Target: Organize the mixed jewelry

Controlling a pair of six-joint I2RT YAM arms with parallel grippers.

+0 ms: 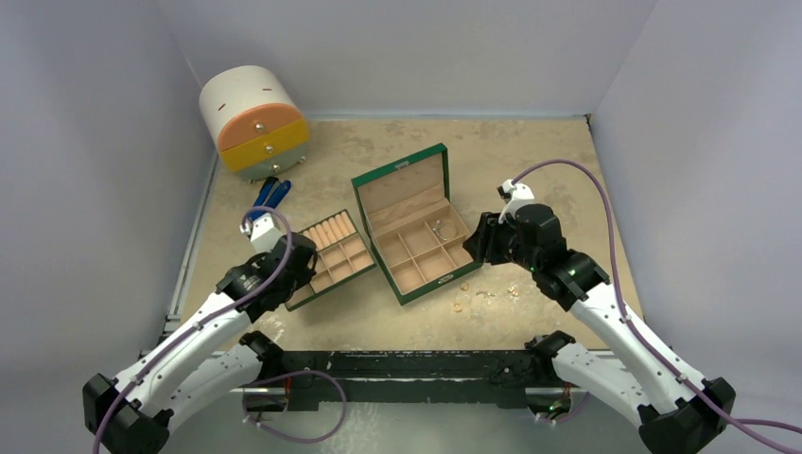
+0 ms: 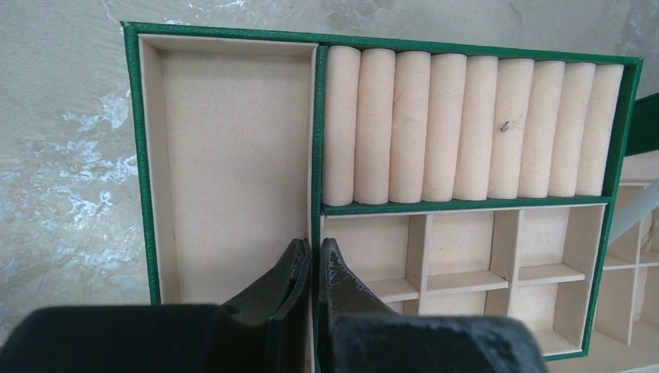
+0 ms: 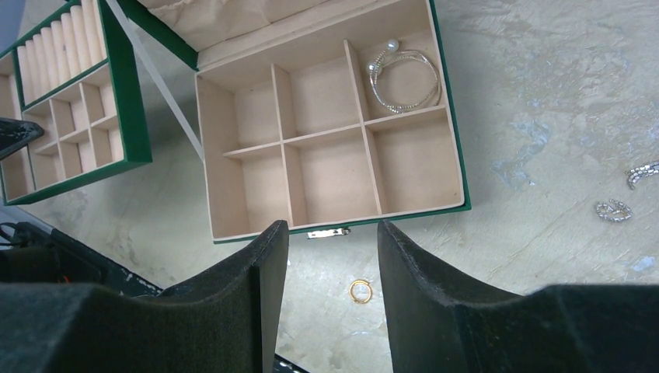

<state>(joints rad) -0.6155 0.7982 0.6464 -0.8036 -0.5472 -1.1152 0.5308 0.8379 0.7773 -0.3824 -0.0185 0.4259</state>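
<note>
Left jaws closed on tray's divider; right jaws spread above gold ring (image 3: 360,291)

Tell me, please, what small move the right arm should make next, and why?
I would probably lower the right gripper straight down over the gold ring. Its jaws are open, and the ring lies loose on the table in line with the gap, just in front of the green box, where most compartments are empty.
</note>
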